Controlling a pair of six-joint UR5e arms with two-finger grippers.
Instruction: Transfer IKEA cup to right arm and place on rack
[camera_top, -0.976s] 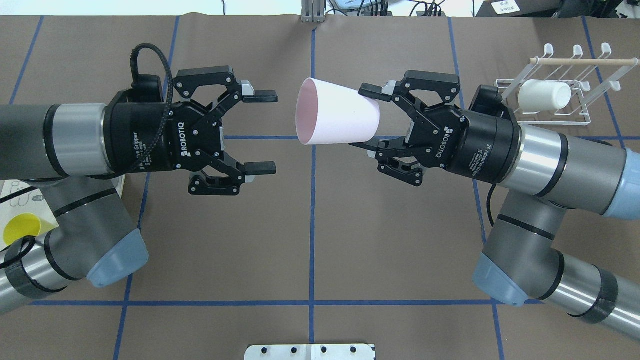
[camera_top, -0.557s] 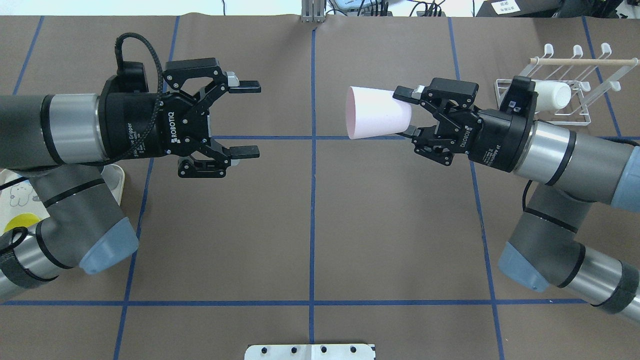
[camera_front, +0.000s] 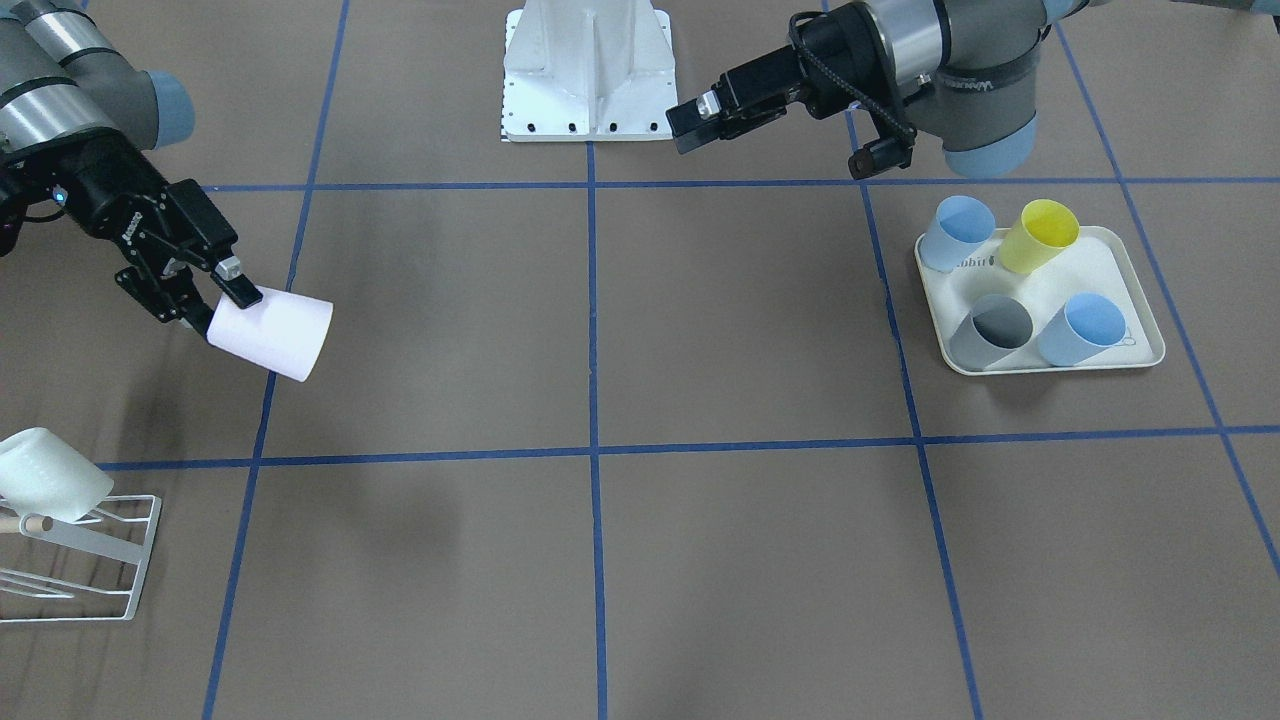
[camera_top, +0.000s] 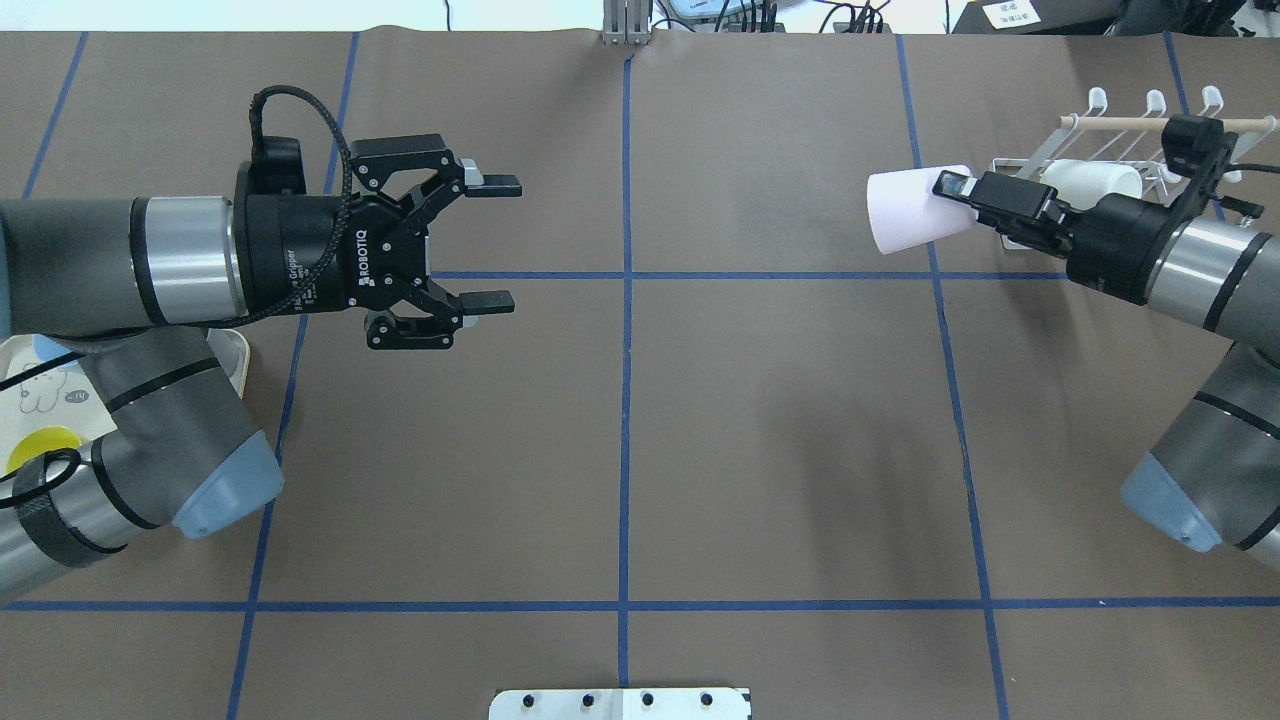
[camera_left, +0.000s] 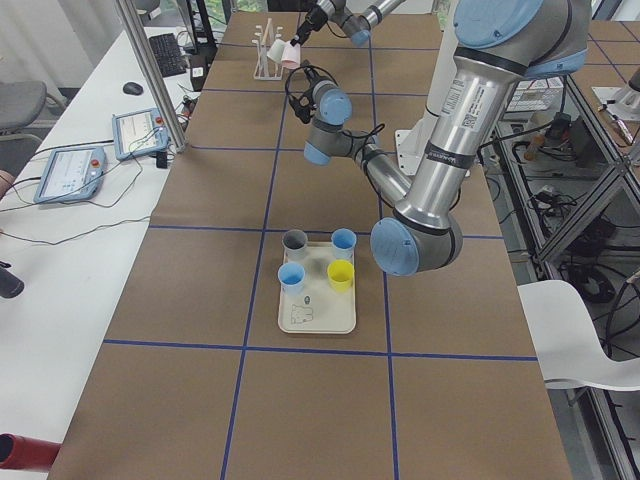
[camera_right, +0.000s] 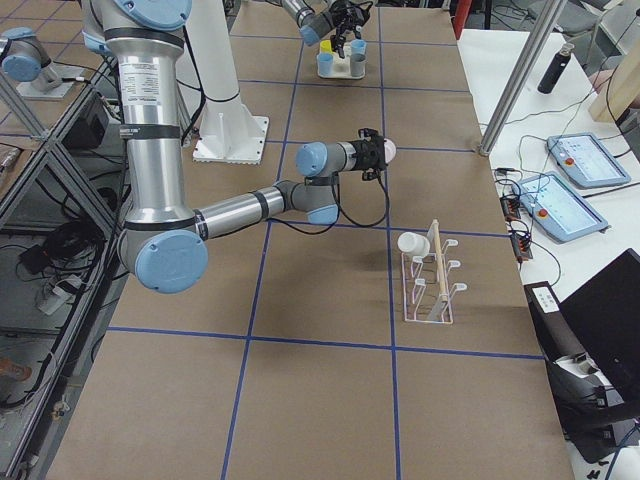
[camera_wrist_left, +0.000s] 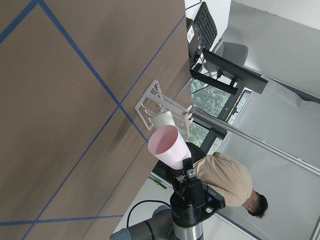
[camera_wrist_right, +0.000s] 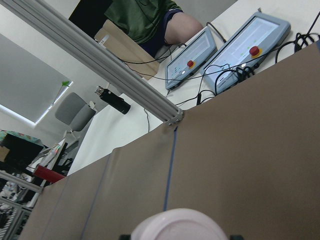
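Note:
The IKEA cup (camera_top: 912, 210) is pale pink and lies on its side in the air, mouth toward the table's middle. My right gripper (camera_top: 965, 200) is shut on its base end, seen also in the front view (camera_front: 225, 305) with the cup (camera_front: 270, 335). Cup and gripper hang just left of the white wire rack (camera_top: 1150, 122), which carries a white cup (camera_top: 1090, 185) on a prong. My left gripper (camera_top: 498, 242) is open and empty over the left half of the table. The right wrist view shows only the cup's base (camera_wrist_right: 177, 227).
A cream tray (camera_front: 1060, 275) with several coloured cups sits under my left arm's side. The rack (camera_front: 100, 555) stands at the table's far right corner. A white base plate (camera_front: 585, 70) marks the robot's side. A person (camera_wrist_left: 225, 177) stands beyond the rack end.
My right arm has swung right with the pink cup, from the centre line to beside the rack. The left gripper has stayed open and drawn back slightly.

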